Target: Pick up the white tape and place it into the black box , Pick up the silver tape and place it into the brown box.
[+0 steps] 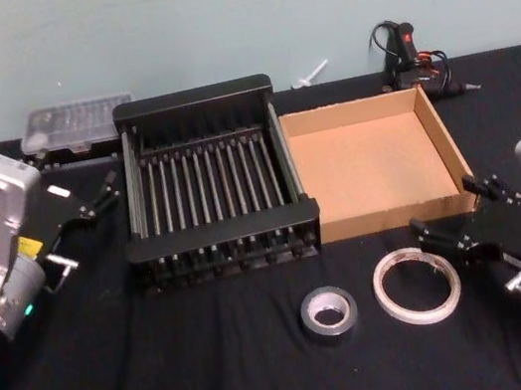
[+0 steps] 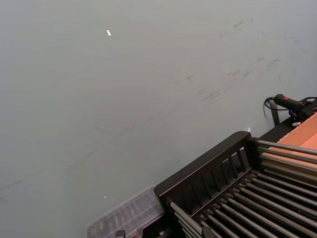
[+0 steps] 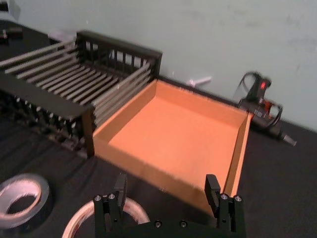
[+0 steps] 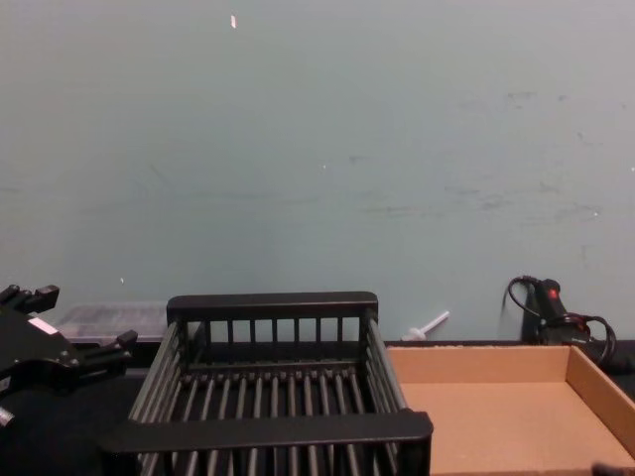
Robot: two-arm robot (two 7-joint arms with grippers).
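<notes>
Right gripper (image 1: 451,215), its 2 black fingers spread apart and holding nothing, hangs low over the black cloth-covered table (image 1: 171,372) just beside the right edge of the white tape (image 1: 417,284), a thin pale ring lying flat in front of the brown box (image 1: 377,166); whether a fingertip touches the ring cannot be told. From the right wrist camera the same parted fingers (image 3: 119,186) frame the near wall of the shallow tan cardboard tray (image 3: 173,136), with the curve of the white ring (image 3: 84,218) below them and the silver tape (image 3: 22,198), a dark grey-silver roll with a pale inner ring, lying flat off to one side. On the table the silver tape (image 1: 329,313) sits just left of the white ring, near it but apart, in front of the gap between the 2 containers. Neither container holds anything. Black box (image 1: 193,96), a slatted plastic crate with thick solid rims, stands side by side with the cardboard tray, to its left, their walls touching or very nearly so. Left gripper (image 1: 99,196) is held up beside the crate's left wall, its fingers wide open and gripping nothing. Left of the crate's back end lies a clear plastic case (image 1: 77,124), and behind the tray a black glue gun with cables (image 1: 404,50) and a small white plastic piece (image 1: 312,74) rest against the pale green wall (image 4: 317,149).
</notes>
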